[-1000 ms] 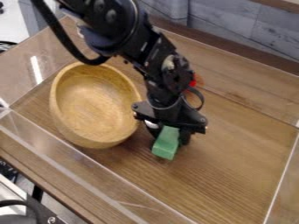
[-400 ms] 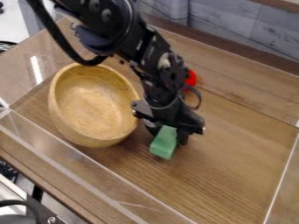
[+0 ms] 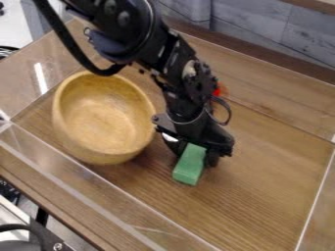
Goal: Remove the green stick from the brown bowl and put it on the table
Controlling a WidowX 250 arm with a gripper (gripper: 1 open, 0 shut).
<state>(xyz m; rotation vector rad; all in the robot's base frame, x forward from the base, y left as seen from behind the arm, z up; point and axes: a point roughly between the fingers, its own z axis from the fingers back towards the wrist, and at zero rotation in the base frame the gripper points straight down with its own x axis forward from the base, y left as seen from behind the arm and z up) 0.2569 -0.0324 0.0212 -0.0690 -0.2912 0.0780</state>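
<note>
Camera view shows the green stick [image 3: 191, 164] held in the gripper, just beside the brown bowl [image 3: 101, 120] at its four o'clock, so the placing isn't done yet. Directly above it, the gripper [image 3: 195, 144] points steeply down, jaws closed on it. Nothing lies in the bowl.

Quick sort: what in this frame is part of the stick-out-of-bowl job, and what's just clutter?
Job:
- green stick, held in the gripper beside the bowl
- brown bowl, nothing in it
- gripper, holding the stick

Lying about:
- small red thing, mostly hidden behind the arm
- clear acrylic walls
</note>
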